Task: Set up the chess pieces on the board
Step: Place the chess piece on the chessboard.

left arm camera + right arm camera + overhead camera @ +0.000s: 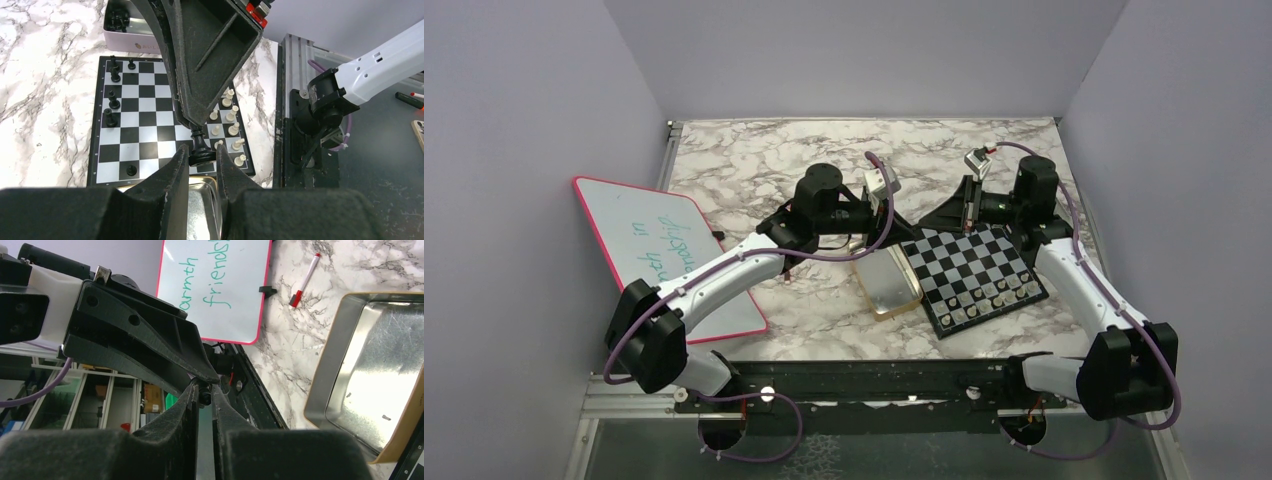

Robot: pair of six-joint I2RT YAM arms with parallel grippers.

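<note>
So in the left wrist cam, the left gripper [201, 152] is right up front, fingers pinched on the base of a black piece [200, 144]. The right gripper [194, 126] comes in from the other side with its tip on the head of that same piece. Basically both grippers are on one chessman, held up over the board [150, 105] along its tin-side edge. The gold tin [200, 205] sits just under the left fingers, touching or nearly touching that edge.

Further out, the same cam shows the layout nicely. The pale pieces [227, 117] stand in two lines along the board's end nearest the arm bases. A few black pieces [111, 117] are scattered along the opposite end. Just past the board's side away from the tin there's a pale pink box [125, 37] with more dark pieces in it.

The right wrist cam shows none of that. You get its own fingers [186, 405] squeezed nearly together on a small dark bit. Well beyond the tin from the board are a whiteboard [215, 285] with green writing and a red-capped marker [302, 282].

In the top cam the two grippers meet tip to tip, but the piece is too small to see there.
</note>
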